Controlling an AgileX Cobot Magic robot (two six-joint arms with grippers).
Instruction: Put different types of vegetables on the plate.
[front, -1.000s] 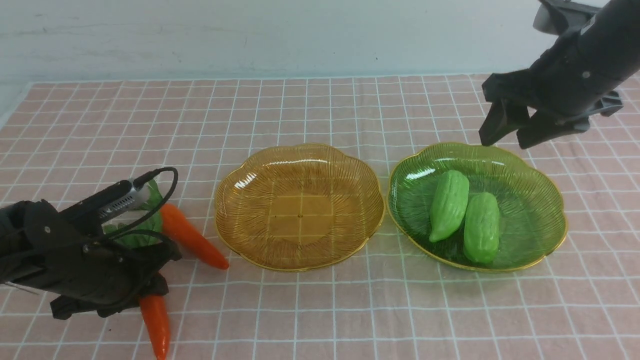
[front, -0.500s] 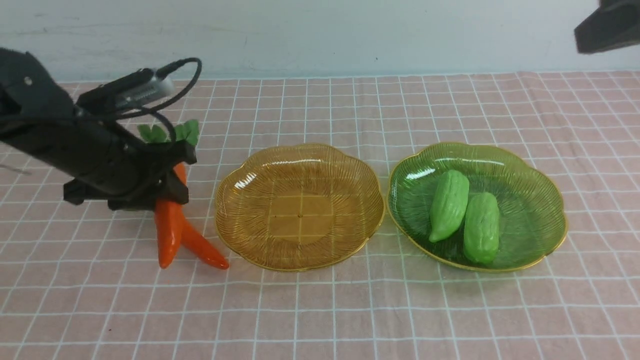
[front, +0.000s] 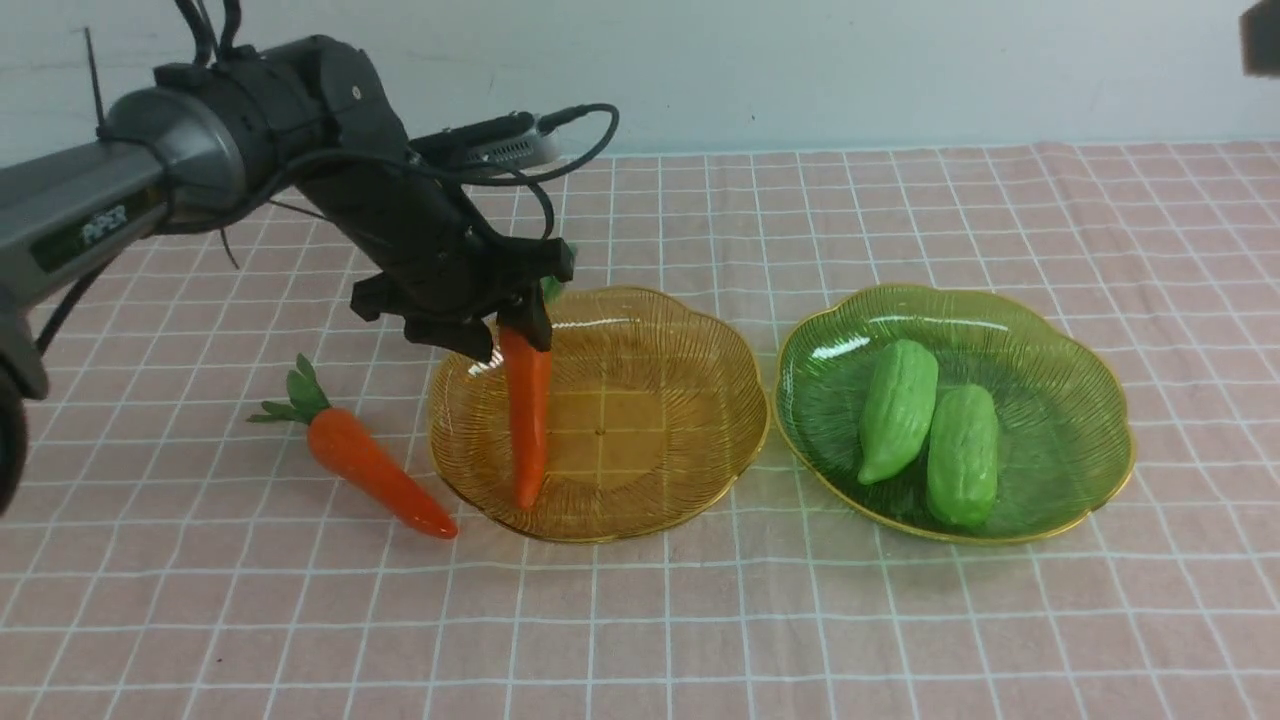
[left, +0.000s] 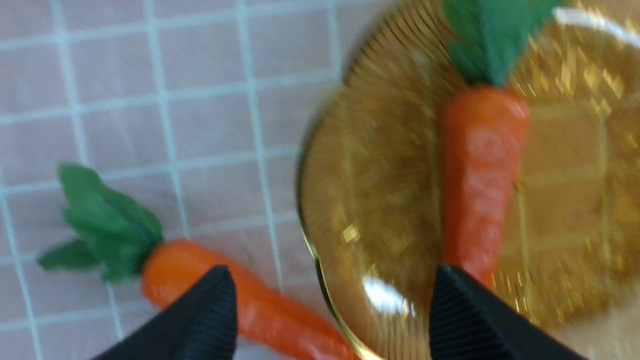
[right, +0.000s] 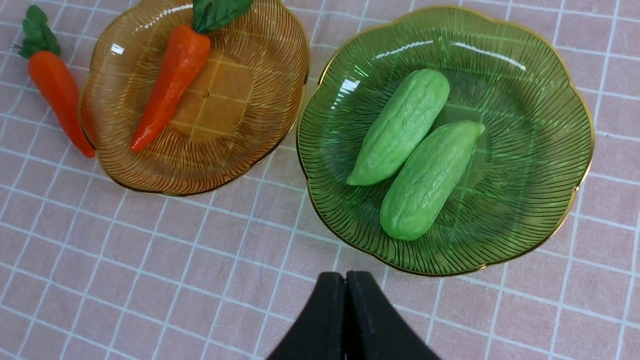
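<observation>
With the left gripper (left: 331, 280) seen spread and empty over the amber plate (right: 250, 125), where one carrot (right: 167, 85) lies, and the right gripper (right: 345, 320) pressed shut, the other carrot (right: 57, 95), lying on the cloth (front: 700, 620) just beside that plate, is judged light, stiff and slippery, best gripped across its thick shoulder.

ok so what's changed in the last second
The left gripper lifted one carrot off the cloth, carried it right into the amber plate and let go; its jaws are open. The right gripper, shut, withdrew upward from the green plate. The other carrot and both gourds stayed put.
</observation>
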